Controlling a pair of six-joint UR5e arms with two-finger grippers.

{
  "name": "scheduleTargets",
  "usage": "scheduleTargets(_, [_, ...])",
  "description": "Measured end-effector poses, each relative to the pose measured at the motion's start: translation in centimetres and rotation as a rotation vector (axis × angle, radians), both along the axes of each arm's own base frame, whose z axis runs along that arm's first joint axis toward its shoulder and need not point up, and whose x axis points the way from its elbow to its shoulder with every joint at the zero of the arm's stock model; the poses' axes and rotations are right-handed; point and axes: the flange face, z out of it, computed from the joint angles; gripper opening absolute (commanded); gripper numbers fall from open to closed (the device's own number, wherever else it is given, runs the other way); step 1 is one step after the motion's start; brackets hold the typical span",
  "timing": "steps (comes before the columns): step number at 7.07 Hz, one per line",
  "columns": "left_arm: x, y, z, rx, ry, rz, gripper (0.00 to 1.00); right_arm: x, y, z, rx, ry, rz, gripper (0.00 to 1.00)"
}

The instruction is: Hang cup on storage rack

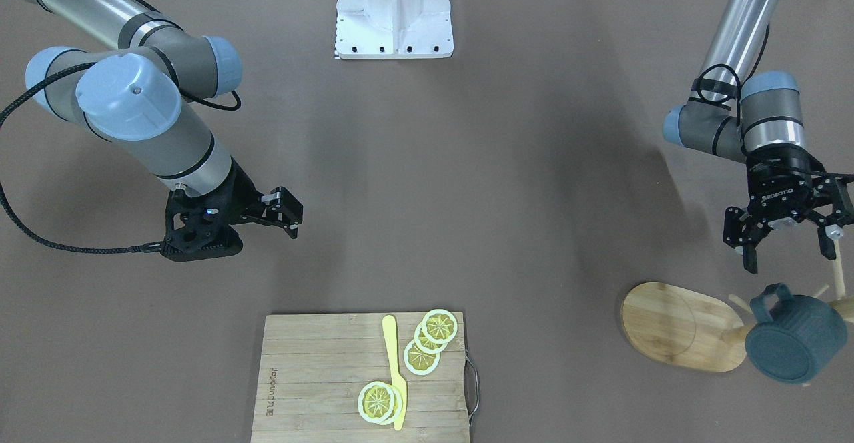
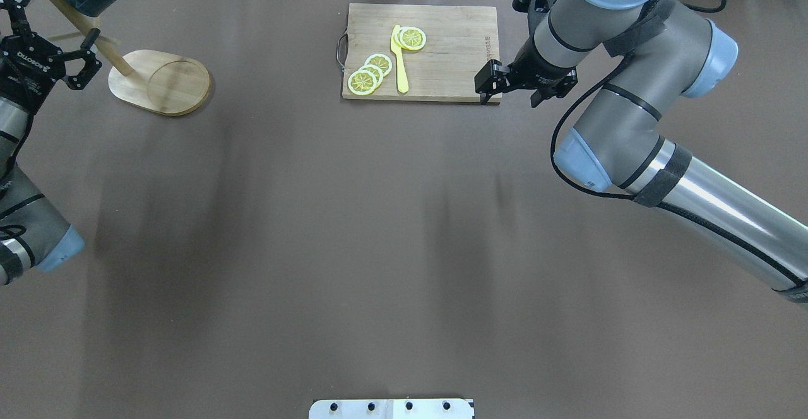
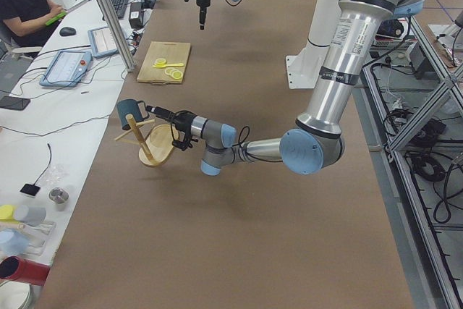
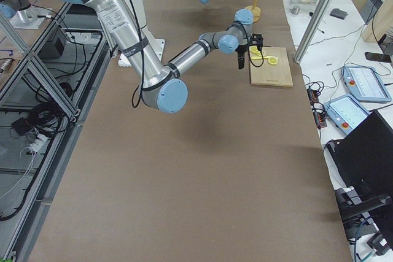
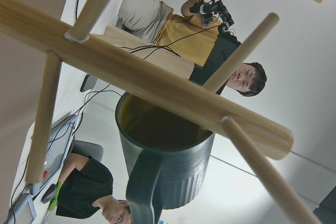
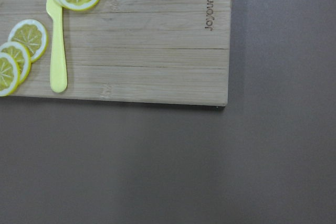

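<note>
We see the blue-grey mug (image 1: 795, 340) hanging with its mouth over a peg of the wooden mug tree (image 1: 680, 326), at the desk's (image 1: 427, 216) left end. Our left claw (image 1: 787, 246) is spread beside it, holding nothing. Our right claw (image 2: 514, 91) looks wide open by the cutting board (image 2: 421, 52).

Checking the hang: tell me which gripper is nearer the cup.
Left. The left gripper, fingers open, sits just beside the cup on the storage rack. The right gripper is across the table, near the cutting board.
</note>
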Motion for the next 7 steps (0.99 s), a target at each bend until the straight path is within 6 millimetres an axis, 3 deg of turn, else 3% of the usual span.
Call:
scheduleTargets(2, [-1.7, 2.1, -0.3, 0.019, 0.005, 0.002, 0.98, -0.2, 0.1, 0.0, -0.003, -0.001, -0.003, 0.99])
scheduleTargets(7, [-4.0, 6.0, -3.8, 0.094, 0.058, 0.01, 0.98, -0.5, 0.4, 0.6, -0.012, 0.005, -0.008, 0.99])
